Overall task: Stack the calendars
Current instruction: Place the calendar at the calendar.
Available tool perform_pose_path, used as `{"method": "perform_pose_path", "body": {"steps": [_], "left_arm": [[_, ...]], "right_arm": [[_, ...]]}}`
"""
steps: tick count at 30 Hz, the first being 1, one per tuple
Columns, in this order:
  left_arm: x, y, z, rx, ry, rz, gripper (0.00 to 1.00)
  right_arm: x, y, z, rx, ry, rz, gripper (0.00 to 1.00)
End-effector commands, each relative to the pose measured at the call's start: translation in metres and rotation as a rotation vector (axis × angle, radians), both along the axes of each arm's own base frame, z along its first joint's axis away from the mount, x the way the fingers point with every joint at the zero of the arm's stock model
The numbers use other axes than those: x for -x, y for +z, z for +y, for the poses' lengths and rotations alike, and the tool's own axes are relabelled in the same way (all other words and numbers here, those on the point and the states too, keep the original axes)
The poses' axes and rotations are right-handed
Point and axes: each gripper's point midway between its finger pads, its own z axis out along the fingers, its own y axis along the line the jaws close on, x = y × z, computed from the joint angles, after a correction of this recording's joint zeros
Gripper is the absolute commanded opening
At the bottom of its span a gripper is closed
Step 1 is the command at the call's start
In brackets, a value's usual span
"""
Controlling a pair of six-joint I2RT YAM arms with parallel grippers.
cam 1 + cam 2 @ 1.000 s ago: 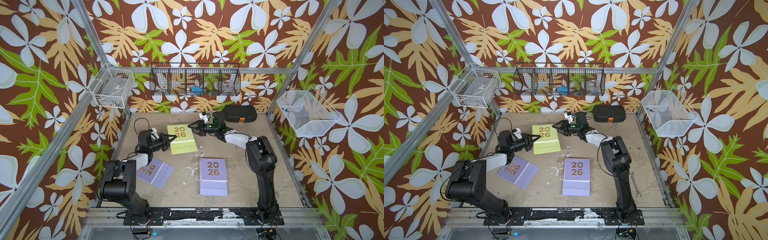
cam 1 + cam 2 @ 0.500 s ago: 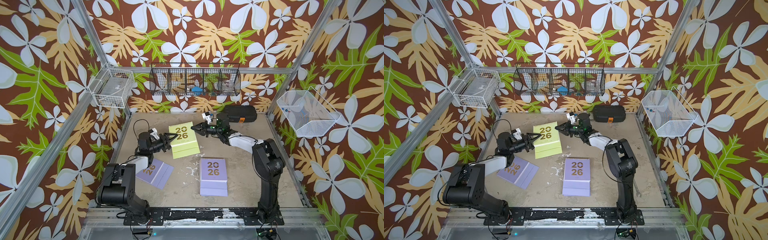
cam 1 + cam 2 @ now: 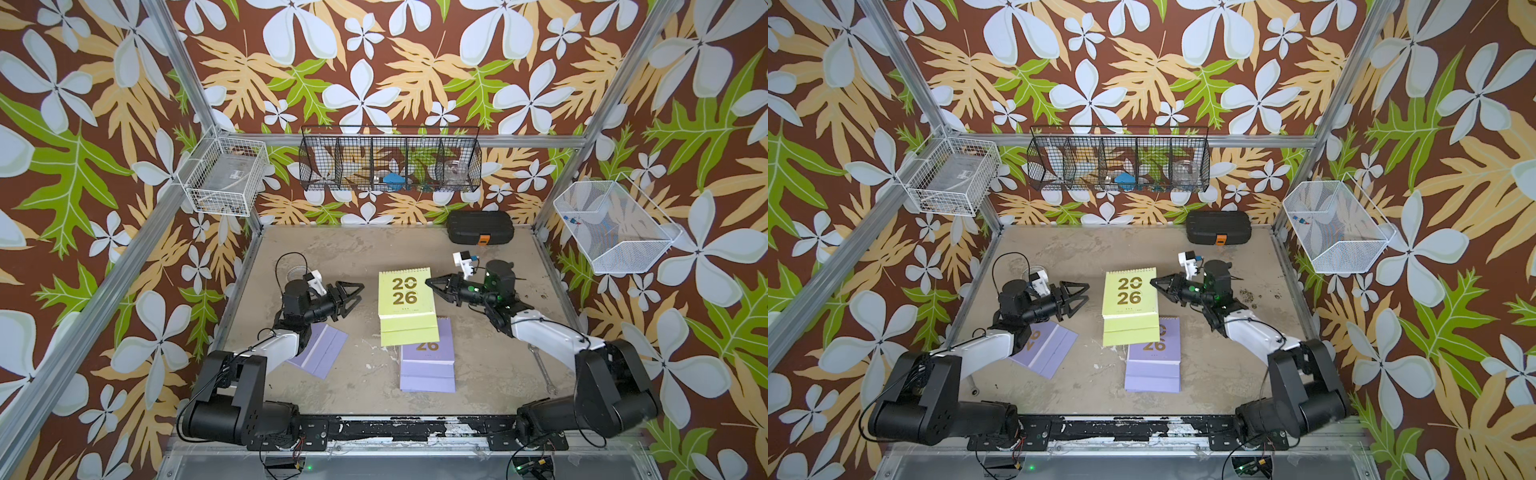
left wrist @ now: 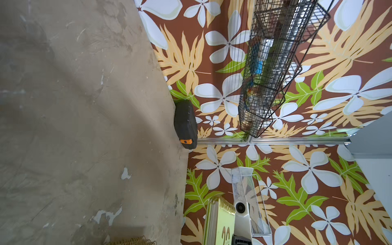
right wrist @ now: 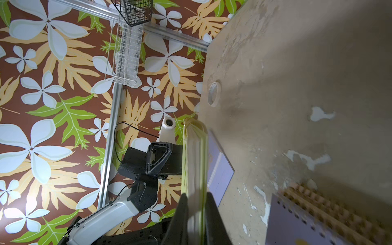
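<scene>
A lime green calendar (image 3: 406, 305) (image 3: 1130, 305) hangs tilted above the table, its lower edge overlapping a lilac calendar (image 3: 428, 363) (image 3: 1154, 365). My right gripper (image 3: 430, 283) (image 3: 1154, 283) is shut on the green calendar's right edge. In the right wrist view that calendar (image 5: 195, 161) runs edge-on between the two black fingers (image 5: 183, 210). My left gripper (image 3: 353, 293) (image 3: 1080, 293) stands open, a little way from the green calendar's left edge. A second lilac calendar (image 3: 322, 349) (image 3: 1048, 349) lies partly under the left arm. The left wrist view shows the green calendar (image 4: 220, 222), not its own jaws.
A black case with an orange latch (image 3: 480, 226) sits at the back right. A wrench (image 3: 540, 368) lies by the right arm, and a roll of tape (image 3: 296, 272) at the back left. A black wire basket (image 3: 390, 164) and white baskets (image 3: 226, 178) (image 3: 615, 226) hang on the walls.
The right gripper shut on the green calendar while the left gripper opened and let go. The calendar has moved right and toward the front, over the lilac one.
</scene>
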Motion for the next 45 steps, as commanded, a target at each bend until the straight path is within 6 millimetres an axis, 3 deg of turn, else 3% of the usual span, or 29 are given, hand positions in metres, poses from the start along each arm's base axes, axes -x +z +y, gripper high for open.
{"method": "perform_pose_path", "body": {"steps": [1, 6, 12, 26, 45], "left_arm": [[0.008, -0.010, -0.008, -0.032, 0.017, -0.002, 0.59], [0.028, -0.026, -0.025, -0.057, 0.006, 0.028, 0.58], [0.046, -0.045, -0.036, -0.087, -0.011, 0.065, 0.57], [0.058, -0.063, -0.044, -0.102, -0.041, 0.105, 0.56], [0.054, -0.067, -0.048, -0.099, -0.054, 0.115, 0.56]], "right_arm": [[0.026, -0.009, -0.016, 0.018, -0.002, -0.016, 0.00], [0.056, -0.032, -0.040, 0.035, -0.031, 0.009, 0.00], [0.068, -0.051, -0.051, 0.056, -0.039, 0.016, 0.00], [0.070, -0.069, -0.052, 0.053, -0.045, 0.025, 0.00], [0.068, -0.089, -0.053, 0.069, -0.051, 0.071, 0.03]]}}
